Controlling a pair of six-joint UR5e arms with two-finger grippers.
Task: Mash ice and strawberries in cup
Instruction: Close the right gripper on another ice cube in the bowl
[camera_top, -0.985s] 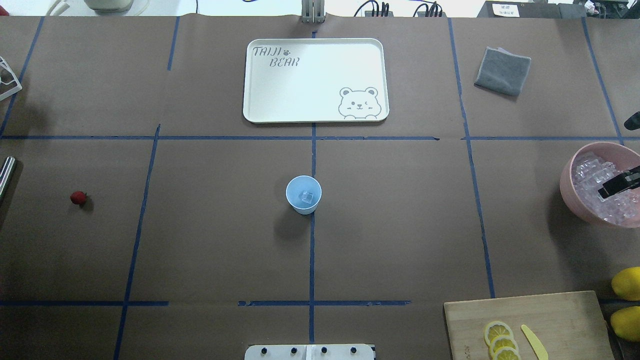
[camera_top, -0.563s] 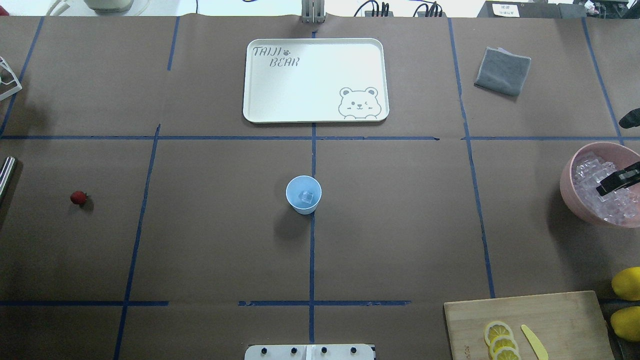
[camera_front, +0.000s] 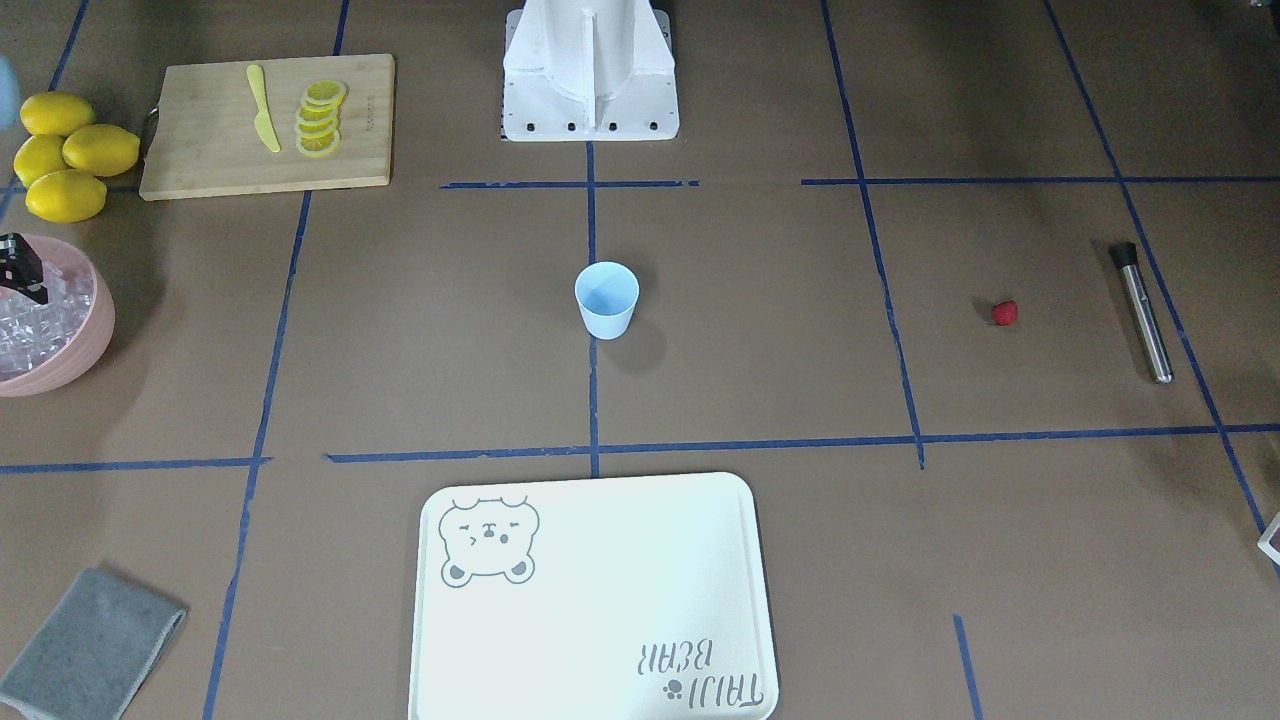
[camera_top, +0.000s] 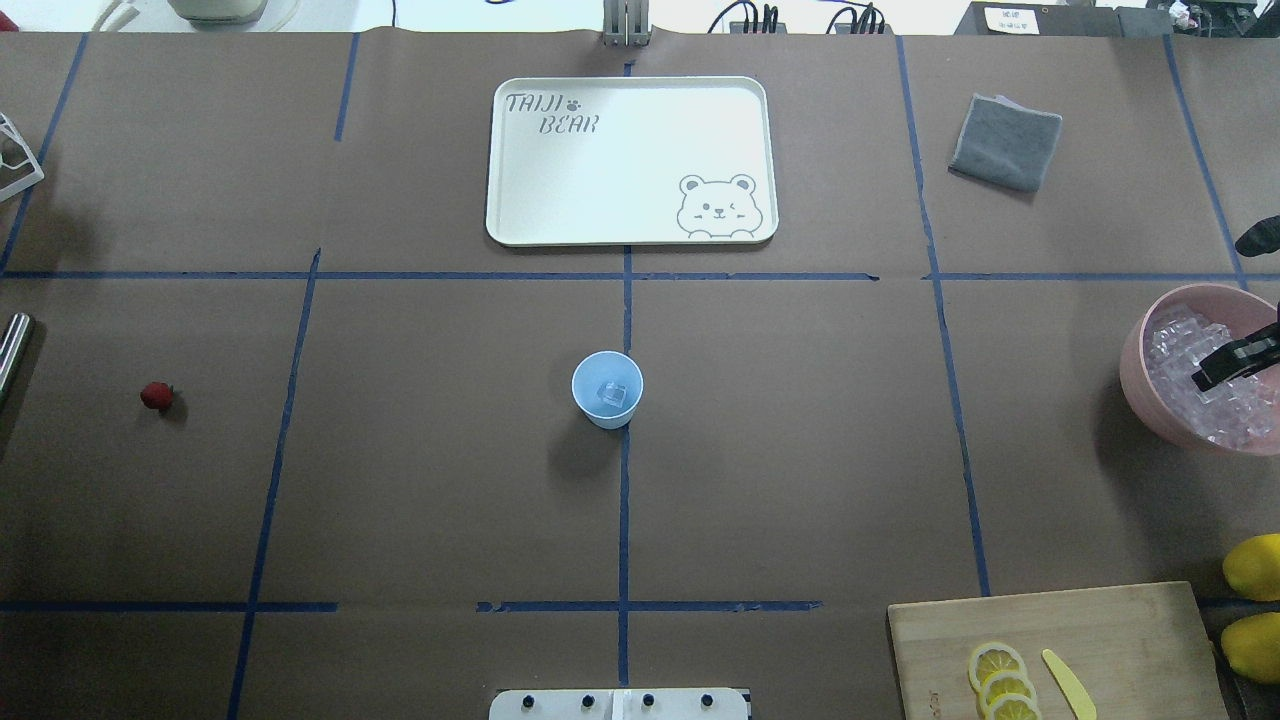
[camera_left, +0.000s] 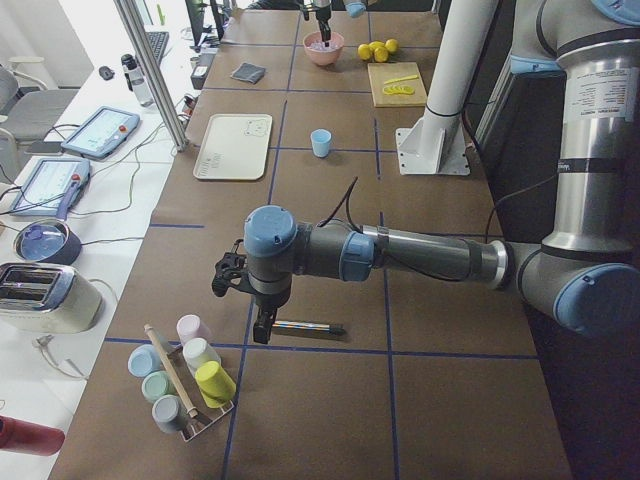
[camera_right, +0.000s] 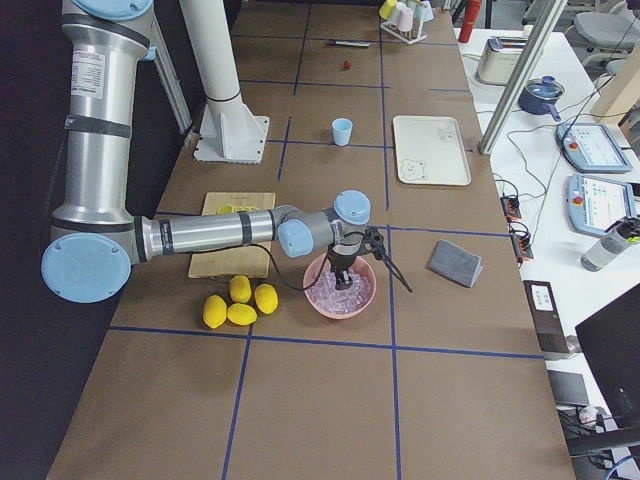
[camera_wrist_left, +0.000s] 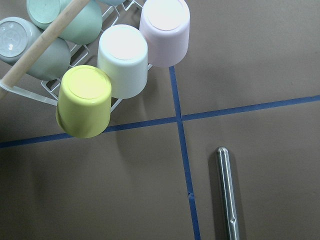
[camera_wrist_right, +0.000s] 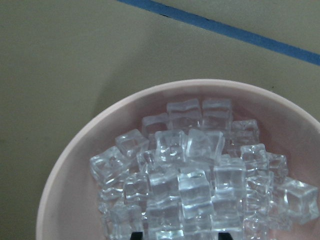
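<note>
The pale blue cup (camera_top: 607, 390) stands upright at the table's middle with one ice cube (camera_top: 613, 394) in it; it also shows in the front view (camera_front: 606, 298). The strawberry (camera_top: 156, 396) lies alone at the left. More ice (camera_wrist_right: 190, 170) fills the pink bowl (camera_top: 1135, 350) at the right edge. My right gripper (camera_wrist_right: 180, 235) is open, low over the ice in the bowl, with cubes between its tips. My left gripper (camera_left: 260, 318) hangs over a metal muddler (camera_wrist_left: 226, 190) at the far left; I cannot tell whether it is open or shut.
A white bear tray (camera_top: 630, 160) lies beyond the cup. A grey cloth (camera_top: 1005, 142) is at the far right. A cutting board (camera_top: 1060, 650) holds lemon slices and a yellow knife, with lemons (camera_front: 65, 150) beside it. A rack of upturned cups (camera_wrist_left: 120, 60) stands by the muddler.
My right gripper has shifted slightly over the pink bowl. The cup, its ice cube and the strawberry have not moved.
</note>
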